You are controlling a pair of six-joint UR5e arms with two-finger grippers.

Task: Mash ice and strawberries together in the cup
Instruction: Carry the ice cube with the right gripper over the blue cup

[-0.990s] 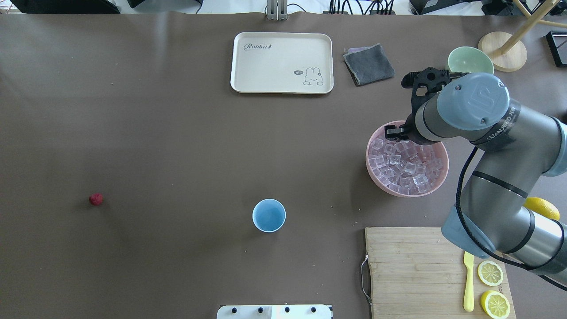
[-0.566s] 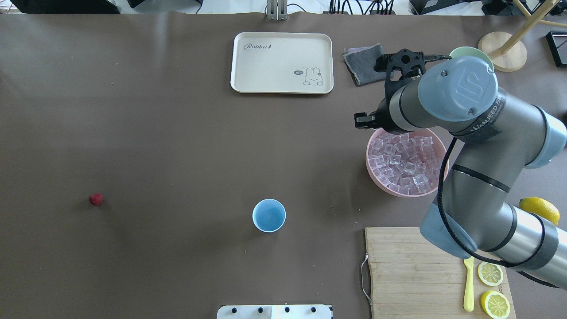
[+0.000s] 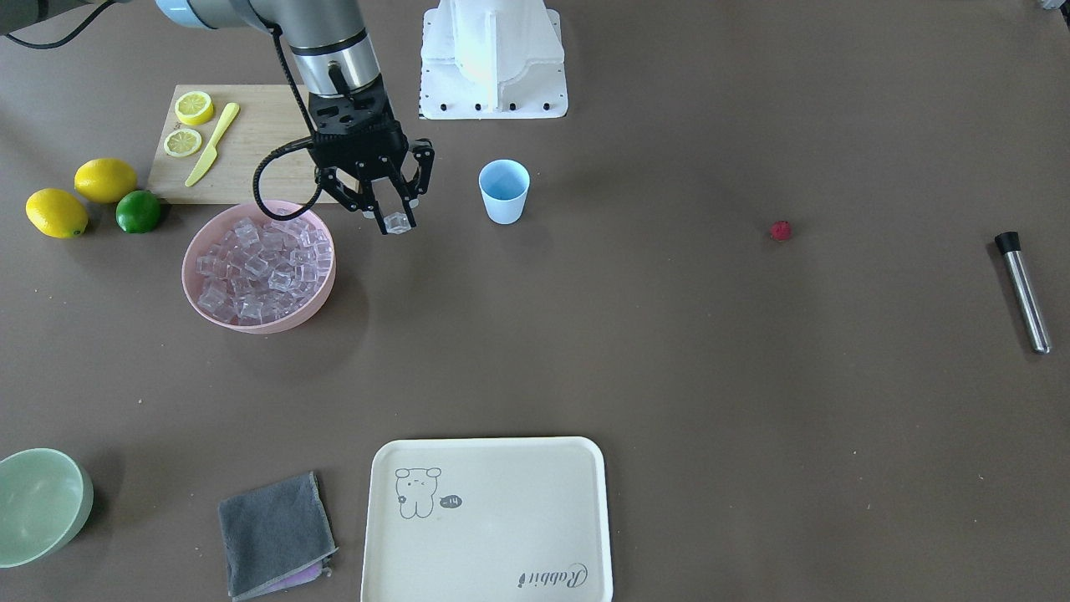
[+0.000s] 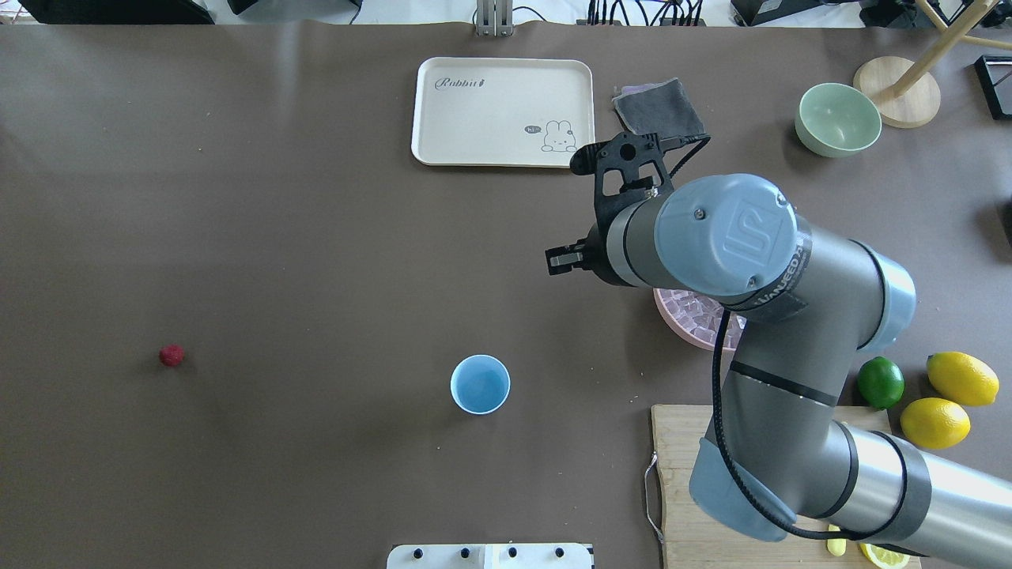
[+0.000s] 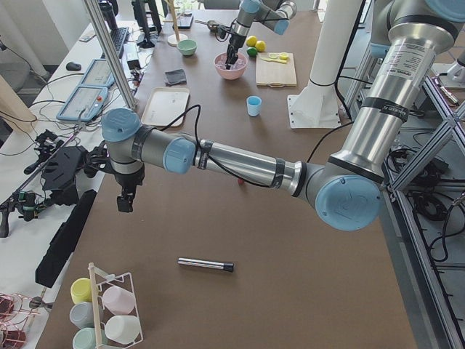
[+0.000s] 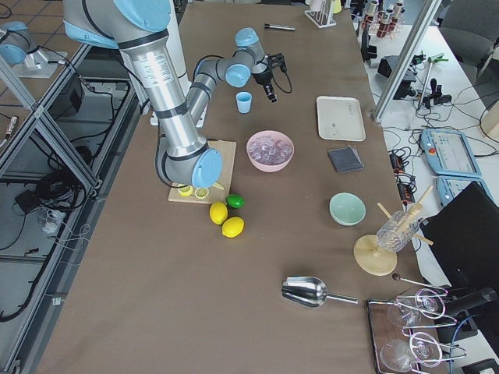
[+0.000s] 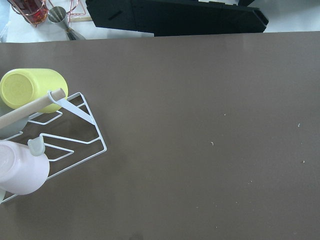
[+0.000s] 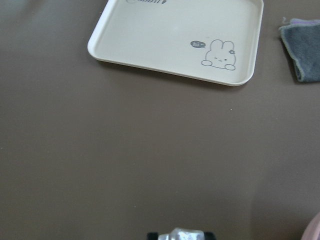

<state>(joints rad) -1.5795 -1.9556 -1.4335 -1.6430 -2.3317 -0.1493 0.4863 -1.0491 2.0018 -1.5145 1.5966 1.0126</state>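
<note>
My right gripper (image 3: 393, 219) is shut on one clear ice cube (image 3: 396, 222) and holds it above the table, between the pink bowl (image 3: 276, 322) and the light blue cup (image 3: 504, 191). The cube also shows at the bottom edge of the right wrist view (image 8: 186, 234). The bowl is full of ice (image 3: 255, 267). The cup (image 4: 480, 384) stands upright and looks empty. The small red strawberry (image 4: 171, 355) lies alone far to the left. My left gripper (image 5: 126, 200) shows only in the exterior left view, over the table's far left end; I cannot tell whether it is open or closed.
A cream tray (image 4: 503, 111), grey cloth (image 4: 658, 111) and pale green bowl (image 4: 838, 118) lie at the back. A cutting board (image 4: 711, 442), lime (image 4: 880, 382) and lemons (image 4: 961, 377) sit at the front right. A metal muddler (image 3: 1024, 293) lies at the left end, near a cup rack (image 7: 55, 135).
My right arm has swung left from over the pink bowl to the open table between the bowl and the cup. Cup and strawberry have not moved.
</note>
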